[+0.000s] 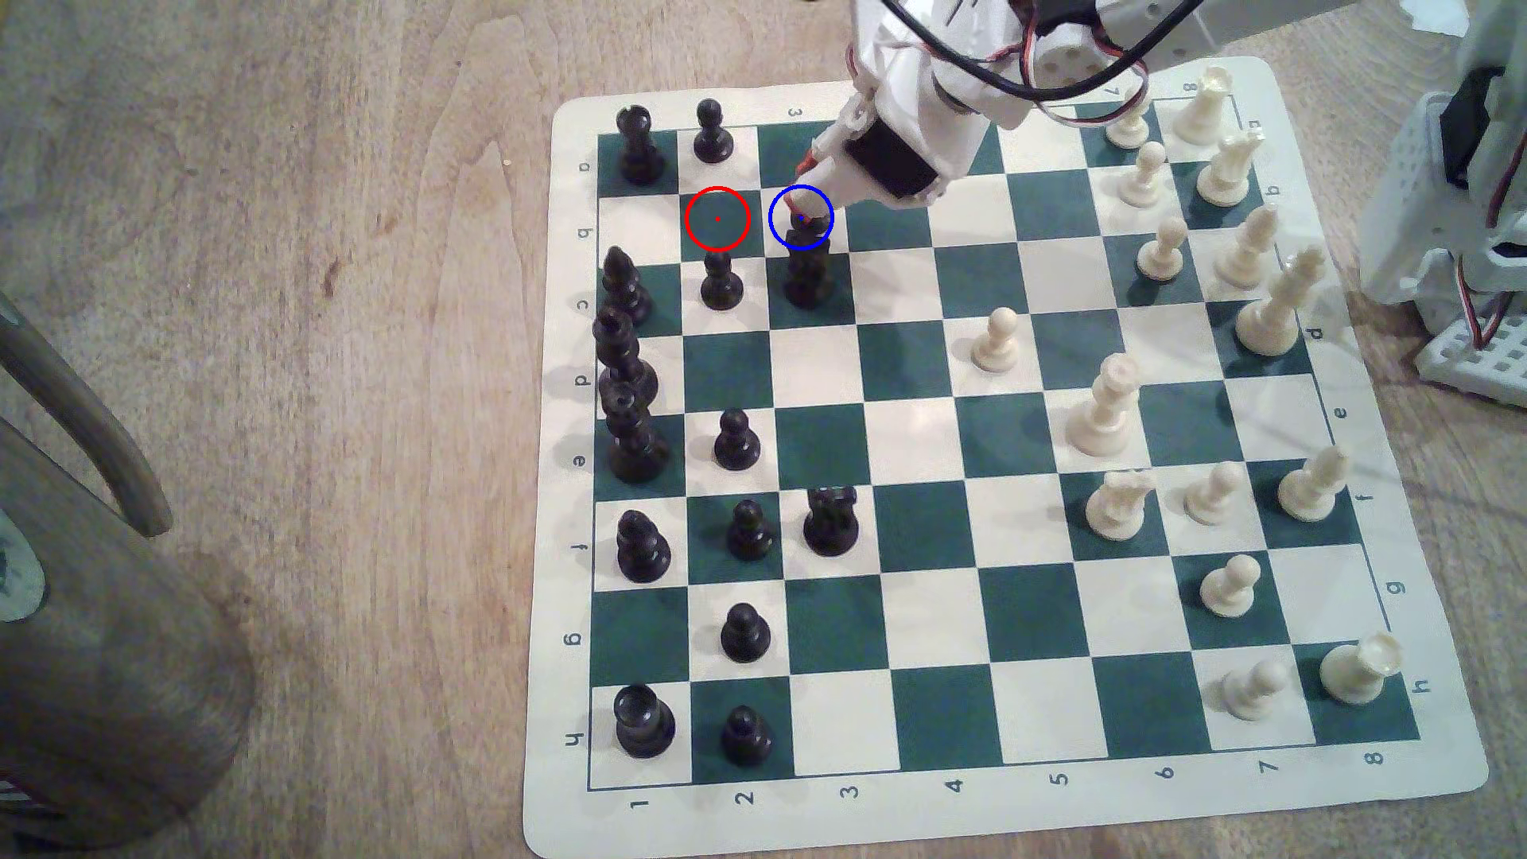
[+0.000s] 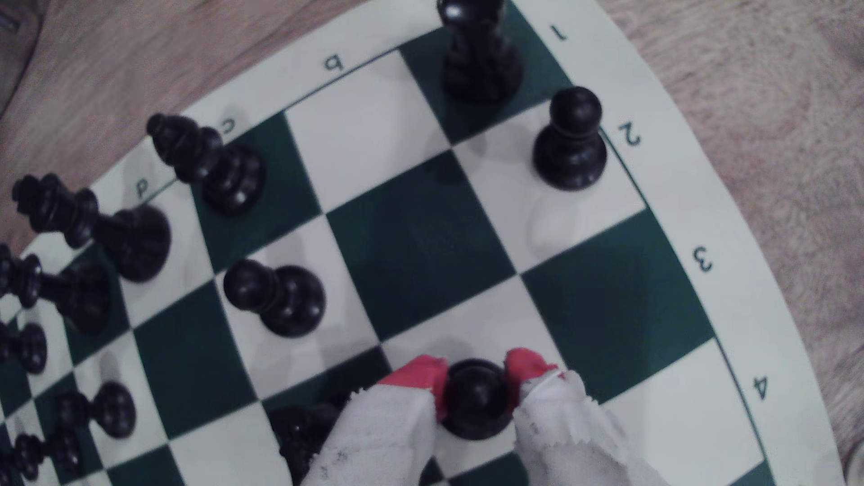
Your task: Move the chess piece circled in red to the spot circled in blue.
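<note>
The wooden worktop carries a roll-up chessboard of green and cream squares, lettered along one edge and numbered along another. The white arm reaches in from the top of the exterior view, with black and red cables looped over it, and angles down toward the board's upper left part in that view. Black pieces stand along the exterior view's left side of the board and cream pieces along its right. A taller black piece stands on the green square just below the blue ring in that view. The red ring marks a bare green square. Just to its right in the exterior view, the blue ring marks the spot, a cream square. The fingers, red-tipped and wrapped in white tape, sit closed against either side of the black pawn, gripping its ball head. The pawn is over the ringed cream square; whether its base touches the board cannot be told.
</note>
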`<state>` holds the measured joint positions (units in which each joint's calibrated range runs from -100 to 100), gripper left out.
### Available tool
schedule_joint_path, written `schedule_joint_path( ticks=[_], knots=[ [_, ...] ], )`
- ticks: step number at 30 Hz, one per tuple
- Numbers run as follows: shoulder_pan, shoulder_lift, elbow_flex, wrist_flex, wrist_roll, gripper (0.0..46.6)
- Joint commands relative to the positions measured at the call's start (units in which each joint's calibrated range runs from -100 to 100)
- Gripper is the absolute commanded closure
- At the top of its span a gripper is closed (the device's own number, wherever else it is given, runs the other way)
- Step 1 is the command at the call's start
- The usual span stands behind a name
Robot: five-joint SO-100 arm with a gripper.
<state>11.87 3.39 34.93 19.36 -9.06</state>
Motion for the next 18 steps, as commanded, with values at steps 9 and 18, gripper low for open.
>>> schedule_joint_path(
  ticks=[9, 18],
  knots=[
    [0.45, -1.19, -0.12, -0.61, 0.34, 28.9],
    [1.7, -3.39, -0.03, -0.69, 0.39, 28.4]
  ],
)
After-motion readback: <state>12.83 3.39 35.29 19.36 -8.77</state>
